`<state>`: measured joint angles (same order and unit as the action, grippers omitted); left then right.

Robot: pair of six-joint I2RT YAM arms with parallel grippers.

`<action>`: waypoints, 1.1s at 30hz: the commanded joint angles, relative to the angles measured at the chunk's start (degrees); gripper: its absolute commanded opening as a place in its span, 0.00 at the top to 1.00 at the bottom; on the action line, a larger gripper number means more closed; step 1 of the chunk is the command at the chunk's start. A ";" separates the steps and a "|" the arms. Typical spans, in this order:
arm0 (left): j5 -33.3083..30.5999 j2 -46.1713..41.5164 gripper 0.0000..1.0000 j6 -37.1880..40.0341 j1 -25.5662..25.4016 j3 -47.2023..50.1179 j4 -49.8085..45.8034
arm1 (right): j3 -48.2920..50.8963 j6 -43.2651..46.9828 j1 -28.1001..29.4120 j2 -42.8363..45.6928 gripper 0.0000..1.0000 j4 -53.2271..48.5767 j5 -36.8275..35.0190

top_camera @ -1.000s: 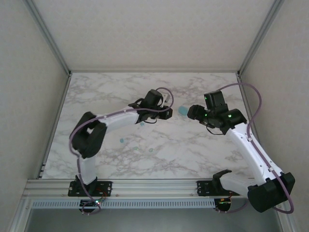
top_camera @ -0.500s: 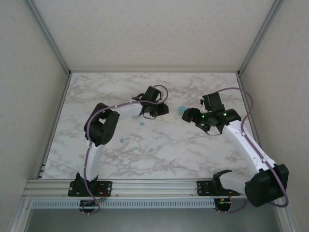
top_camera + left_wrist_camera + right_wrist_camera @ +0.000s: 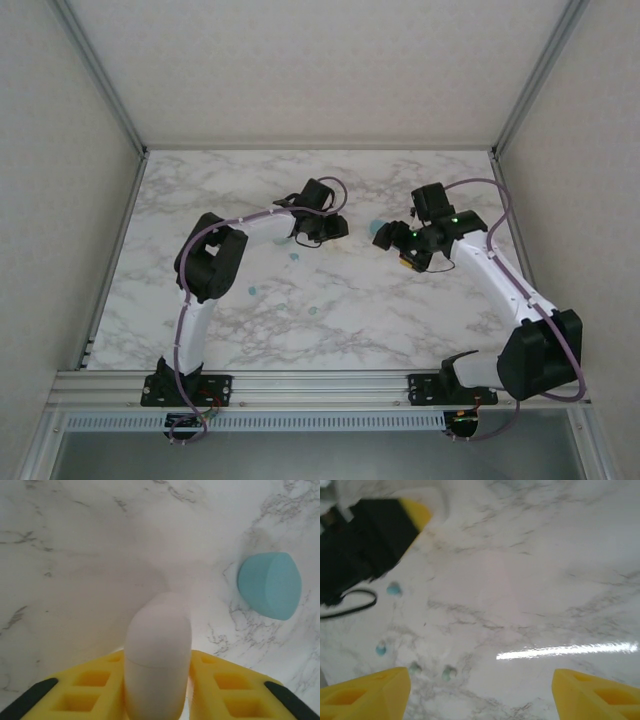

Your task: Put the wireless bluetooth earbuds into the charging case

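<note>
Nearest the arm bases, across the lower middle of the top view, four tiny teal buds [image 3: 281, 306] lie loose on the marble table [image 3: 430, 320]. They are well apart from one another and from both cases, so none is seated yet.

Further up, near the centre of that view, the left gripper [image 3: 332, 227] sits low over the table. Its yellow fingers [image 3: 85, 690] close on either side of the white case [image 3: 157, 645], which looks held and lidded. Just past it, at the right of the left wrist view, the teal case [image 3: 269, 585] rests on the marble, apart from the white one.

Facing it from the right, the right gripper [image 3: 481, 675] hangs with its jaws wide and nothing between them. The buds show small at the lower left of its wrist view.

The step looks like fetching a bud. The right jaws would do well to narrow before descending, since a bud is far smaller than their spread and could skid away on the smooth marble. A straight drop centred over one bud, pinching across its widest part, seems safest. The left gripper should hold the white case steady, with its opening turned up once the lid is off.
</note>
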<state>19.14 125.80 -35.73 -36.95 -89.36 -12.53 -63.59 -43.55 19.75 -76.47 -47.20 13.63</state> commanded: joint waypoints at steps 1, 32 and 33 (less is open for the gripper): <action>-3.31 0.78 0.68 1.08 0.74 -0.80 -4.51 | -0.83 -10.56 0.28 -1.49 0.23 -2.95 -7.72; -5.27 -19.91 0.29 7.99 0.91 6.56 -2.75 | -17.85 13.00 -0.98 -22.79 0.21 -3.81 -7.98; -3.98 -22.64 0.29 8.02 1.06 8.36 -0.97 | -19.91 16.05 -1.13 -25.03 0.22 -4.40 -7.92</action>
<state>13.06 110.30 -28.47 -36.60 -83.96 -18.79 -78.91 -40.03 19.25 -97.43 -50.39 5.98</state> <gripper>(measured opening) 0.716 0.786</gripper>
